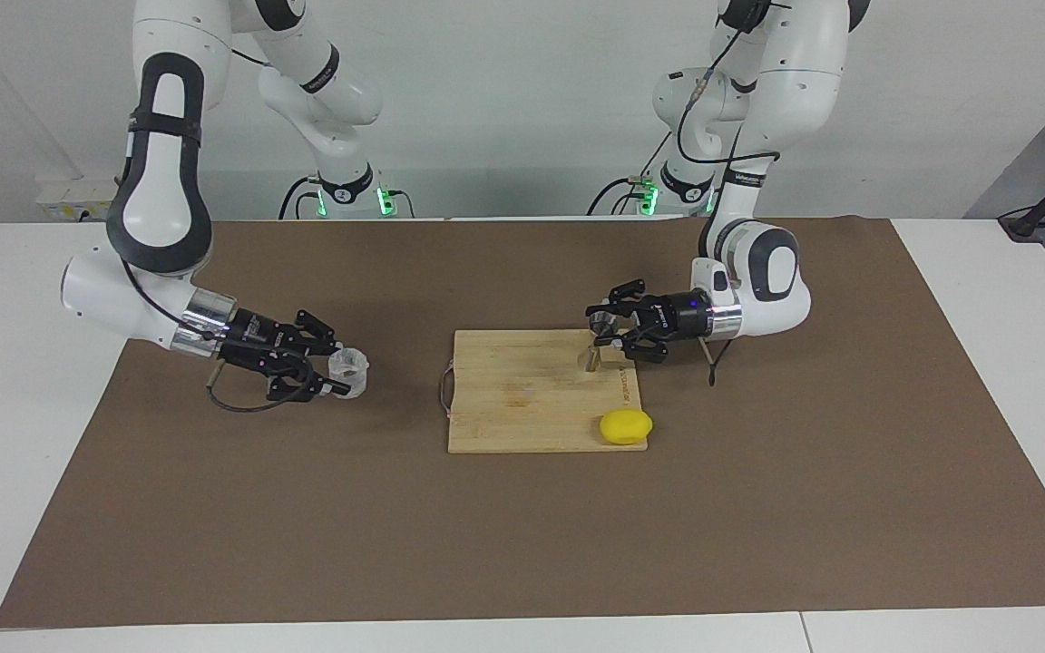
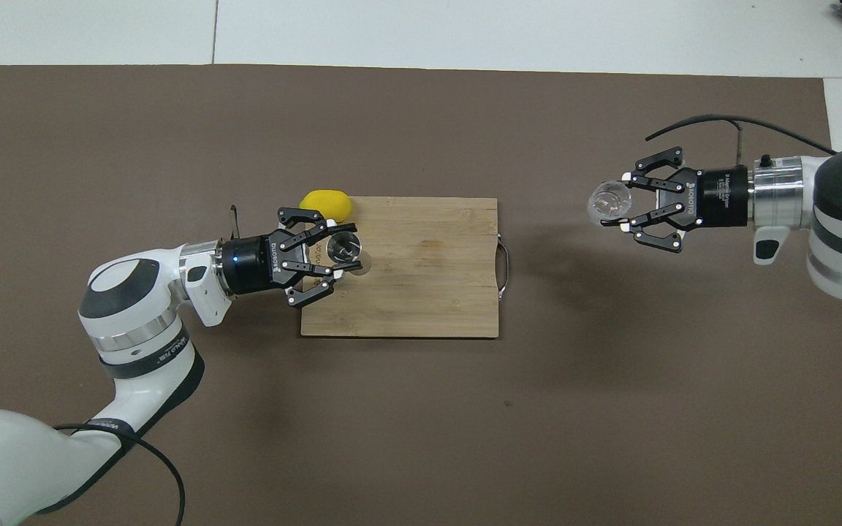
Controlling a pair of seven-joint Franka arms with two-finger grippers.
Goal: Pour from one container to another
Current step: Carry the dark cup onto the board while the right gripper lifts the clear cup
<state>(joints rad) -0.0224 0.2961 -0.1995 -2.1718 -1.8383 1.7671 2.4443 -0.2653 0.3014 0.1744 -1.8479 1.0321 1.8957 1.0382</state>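
Lemon [image 1: 626, 426] on cutting board [image 1: 522, 399]; brown mat [image 1: 522, 544]

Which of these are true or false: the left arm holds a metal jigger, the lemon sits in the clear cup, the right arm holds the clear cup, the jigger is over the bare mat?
1. The left gripper holds the metal jigger. True.
2. The lemon sits in the clear cup. False: it lies on the cutting board.
3. The right gripper holds the clear cup. True.
4. The jigger is over the bare mat. False: it is over the cutting board.
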